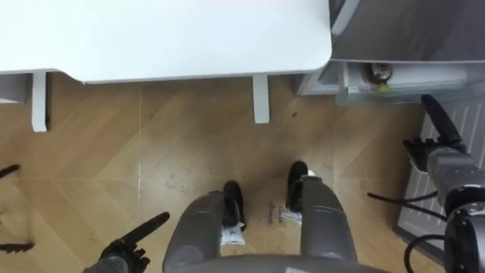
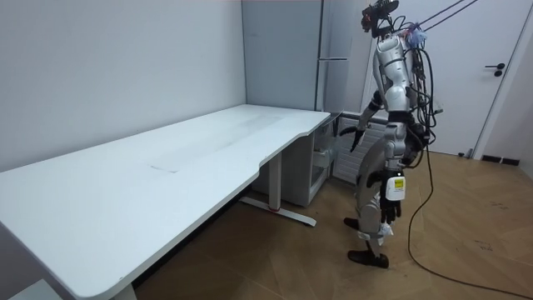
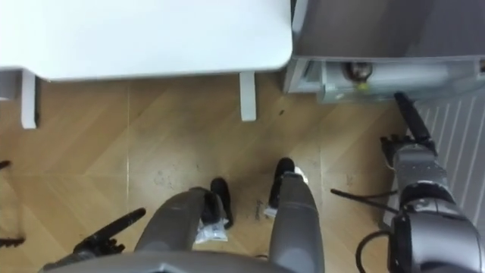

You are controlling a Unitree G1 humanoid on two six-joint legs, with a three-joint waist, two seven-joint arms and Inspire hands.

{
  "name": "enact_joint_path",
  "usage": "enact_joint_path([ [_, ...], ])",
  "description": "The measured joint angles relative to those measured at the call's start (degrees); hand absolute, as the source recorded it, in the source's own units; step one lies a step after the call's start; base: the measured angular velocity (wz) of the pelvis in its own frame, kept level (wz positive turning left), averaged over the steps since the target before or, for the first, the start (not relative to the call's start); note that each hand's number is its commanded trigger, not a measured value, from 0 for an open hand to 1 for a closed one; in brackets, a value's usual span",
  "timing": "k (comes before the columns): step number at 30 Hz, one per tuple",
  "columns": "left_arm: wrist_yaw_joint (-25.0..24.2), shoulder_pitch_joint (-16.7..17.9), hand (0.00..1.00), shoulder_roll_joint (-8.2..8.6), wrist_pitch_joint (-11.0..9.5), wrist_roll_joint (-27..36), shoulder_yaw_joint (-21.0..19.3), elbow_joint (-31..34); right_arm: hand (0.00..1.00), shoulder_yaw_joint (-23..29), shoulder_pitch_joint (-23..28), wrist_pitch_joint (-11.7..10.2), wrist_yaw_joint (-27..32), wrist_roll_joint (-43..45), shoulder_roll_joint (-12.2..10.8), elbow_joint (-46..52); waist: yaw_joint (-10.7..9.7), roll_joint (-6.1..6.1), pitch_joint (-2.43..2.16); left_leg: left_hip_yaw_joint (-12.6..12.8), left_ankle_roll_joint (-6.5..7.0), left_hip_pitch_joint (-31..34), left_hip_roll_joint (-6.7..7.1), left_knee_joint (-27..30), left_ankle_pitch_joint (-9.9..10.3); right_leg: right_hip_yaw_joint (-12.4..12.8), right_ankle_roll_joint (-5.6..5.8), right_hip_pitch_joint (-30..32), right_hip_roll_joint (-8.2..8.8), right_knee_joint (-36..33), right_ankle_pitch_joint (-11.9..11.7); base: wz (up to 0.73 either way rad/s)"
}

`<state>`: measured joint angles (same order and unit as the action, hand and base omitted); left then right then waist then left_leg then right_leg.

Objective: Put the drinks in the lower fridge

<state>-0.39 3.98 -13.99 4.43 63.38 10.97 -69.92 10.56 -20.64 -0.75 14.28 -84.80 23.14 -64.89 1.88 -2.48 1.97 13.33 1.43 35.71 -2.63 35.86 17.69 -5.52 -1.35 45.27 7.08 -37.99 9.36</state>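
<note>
2 hands are free. The left hand (image 1: 135,236) hangs low over the herringbone wooden floor (image 1: 98,167), its fingers straight and relaxed, holding nothing. The right hand (image 1: 443,136) points straight, empty fingers toward the tall grey fridge (image 1: 409,26).

The robot stands at the corner of the large white desk (image 1: 167,38), facing the fridge's open lower compartment (image 1: 356,91). 1 small dark rounded object (image 1: 379,72) lies inside that compartment. It may be a drink, but I cannot tell.

The right hand sits just beside the white ribbed door panel (image 1: 471,125), which stands open on the robot's right. In my judgement, a reach from here could clip that panel or the compartment's front lip, because the arm has little room beside them. Such a knock could swing the door or upset whatever already lies inside.
</note>
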Motion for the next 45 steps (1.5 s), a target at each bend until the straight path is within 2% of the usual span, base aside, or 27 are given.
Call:
enact_joint_path([
  [4,0.2,0.0,0.0,0.06,0.0,0.2,1.1,0.0,0.0,0.0,-1.4,-0.6,0.1,-1.5,1.5,-0.1,-0.1,-0.39,-0.05,0.5,-0.01,4.5,-0.94,6.0,2.5,0.7,-0.48,4.7,-0.04,-5.2,1.6,-0.1],
  [8,0.3,0.0,0.0,0.02,-0.1,0.3,1.4,0.0,0.0,0.0,-2.6,-0.8,0.1,-1.7,2.8,-0.1,0.0,-0.46,-0.07,1.0,0.18,8.5,-1.22,10.8,4.2,2.3,-0.42,9.4,-0.16,-10.0,2.9,-0.02],
  [10,0.3,0.0,0.0,-0.16,-0.3,0.8,2.9,0.1,0.0,-0.2,-5.3,-1.2,-0.1,-2.5,3.7,-0.7,0.0,-0.63,-0.06,1.6,0.3,12.2,-2.08,15.2,6.0,2.7,-0.9,13.4,-0.06,-13.9,3.9,-0.12],
  [13,1.1,-0.4,0.0,-0.23,-1.0,0.8,4.1,0.3,0.0,-0.3,-7.2,-1.9,-0.7,-2.9,4.0,-1.8,-0.1,-0.58,-0.05,1.5,0.39,16.3,-2.53,20.0,7.4,3.6,-0.84,17.6,-0.14,-18.5,5.5,0.06],
  [18,3.3,-2.3,0.0,-0.3,-1.4,1.1,6.1,0.6,0.0,-0.6,-10.6,-2.4,-0.7,-5.0,4.0,-1.6,-0.1,-0.22,0.11,1.3,0.22,22.3,-2.86,26.3,9.4,3.8,-1.49,23.9,0.67,-24.6,6.9,0.08],
  [22,4.0,-3.1,0.0,-0.58,-2.0,1.1,6.3,0.8,0.0,-2.7,-13.0,-2.4,-2.3,-5.0,4.0,-1.7,-0.3,0.29,0.33,-0.4,0.06,25.9,-3.01,31.1,10.8,3.4,-0.98,26.5,0.69,-28.6,8.5,0.12],
  [27,4.5,-3.2,0.0,-1.02,-2.0,1.2,8.5,2.0,0.0,-5.7,-15.7,-2.3,-5.3,-5.0,4.1,-1.6,0.1,0.92,0.5,-0.8,0.58,28.8,-4.07,34.6,11.8,3.1,-0.9,29.0,0.38,-30.6,8.6,-0.05],
  [29,4.5,-3.2,0.0,-1.44,-2.0,1.2,8.6,2.4,0.0,-7.9,-15.9,-2.1,-6.5,-4.9,4.1,-1.5,0.6,1.14,0.65,-0.8,0.63,29.3,-4.78,35.6,12.4,3.1,-0.85,29.3,-0.29,-30.8,8.5,-0.15],
  [31,4.5,-3.2,0.0,-2.63,-2.0,1.1,9.4,3.8,0.0,-10.5,-16.0,-1.7,-7.8,-4.6,4.1,-1.3,1.1,1.4,0.71,-1.0,0.66,30.1,-4.98,36.1,12.5,2.8,-0.86,29.9,-0.3,-30.9,8.3,-0.08],
  [35,3.8,-3.2,0.0,-3.51,-2.0,0.5,9.5,4.3,0.0,-11.7,-15.9,-1.6,-9.0,-3.3,4.2,-1.4,1.8,1.56,0.77,-0.9,0.83,30.2,-5.87,36.9,13.2,2.1,-1.63,29.9,-0.5,-30.8,7.9,-0.12],
  [41,1.1,-1.9,0.0,-5.48,-1.9,0.1,9.6,5.8,0.0,-14.5,-15.7,-2.3,-9.4,-2.7,4.4,-1.4,1.9,1.62,0.75,-0.9,0.77,30.2,-6.01,36.9,13.2,1.9,-1.92,29.9,-0.48,-30.8,7.9,-0.02],
  [45,-0.9,-1.8,0.0,-6.7,-1.9,0.2,9.7,5.8,0.0,-16.9,-15.7,-2.2,-9.4,-2.9,5.2,-1.3,2.9,1.64,0.74,-0.8,0.47,29.9,-6.81,37.4,13.4,2.1,-2.27,29.8,-1.17,-30.8,7.6,-0.1],
])
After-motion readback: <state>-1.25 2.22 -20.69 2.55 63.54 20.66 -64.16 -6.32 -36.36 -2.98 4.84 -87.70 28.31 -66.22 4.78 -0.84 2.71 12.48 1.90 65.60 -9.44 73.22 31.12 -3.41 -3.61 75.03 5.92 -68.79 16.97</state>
